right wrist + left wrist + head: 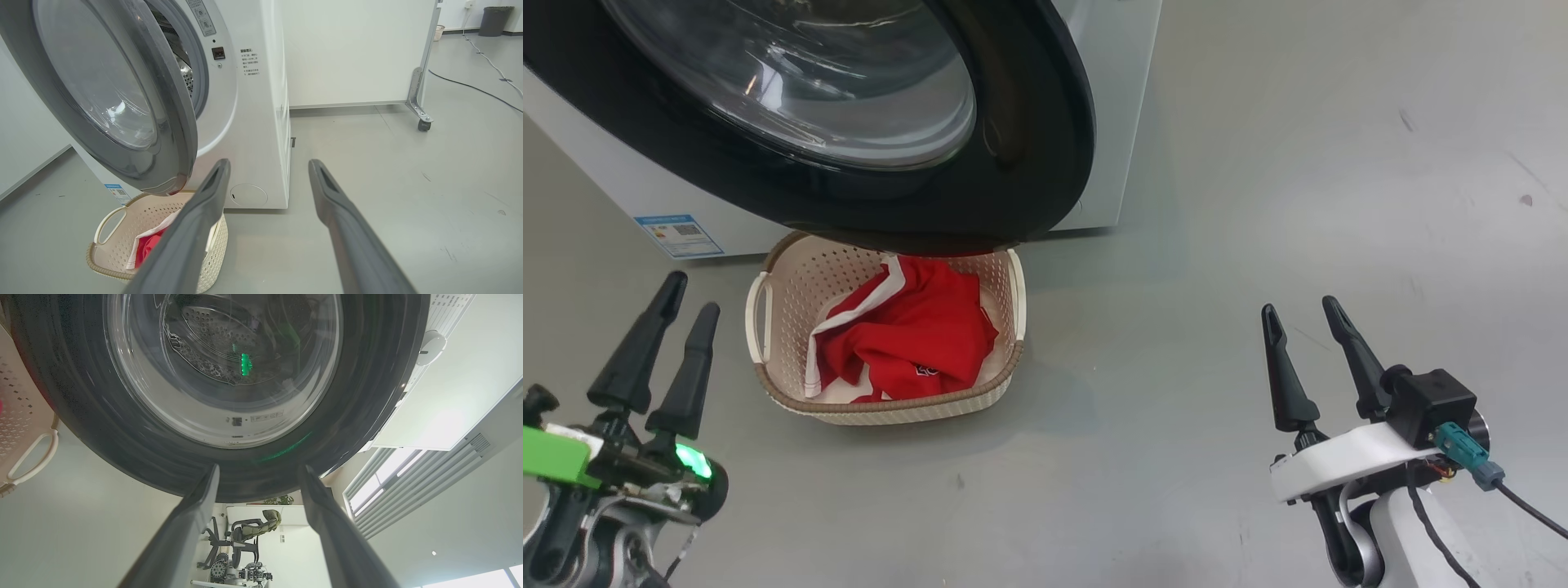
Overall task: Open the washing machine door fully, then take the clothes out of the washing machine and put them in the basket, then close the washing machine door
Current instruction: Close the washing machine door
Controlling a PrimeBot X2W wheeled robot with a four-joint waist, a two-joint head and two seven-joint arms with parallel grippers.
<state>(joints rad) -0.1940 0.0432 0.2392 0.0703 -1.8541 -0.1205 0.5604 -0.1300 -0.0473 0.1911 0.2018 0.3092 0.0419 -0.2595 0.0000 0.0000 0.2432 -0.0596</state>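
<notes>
The washing machine door (pixel 1029 122), with its black rim and glass window, stands swung out from the white washing machine (pixel 253 122) and hangs over the basket (pixel 890 411). The red clothes (pixel 915 335) with white trim lie inside the cream basket. My left gripper (pixel 692 300) is open and empty at the lower left, left of the basket. In the left wrist view the left gripper (pixel 260 469) points up at the door (pixel 367 396) from below. My right gripper (pixel 1298 306) is open and empty over bare floor, well right of the basket (pixel 98 265) and the clothes (pixel 147 247).
A blue label (pixel 678 235) marks the machine's lower front. Behind the machine stands a white partition panel (pixel 355 53) on a caster (pixel 423 122). A cable (pixel 470 85) runs across the grey floor, with a dark bin (pixel 492 20) far back. An office chair (pixel 249 535) stands in the distance.
</notes>
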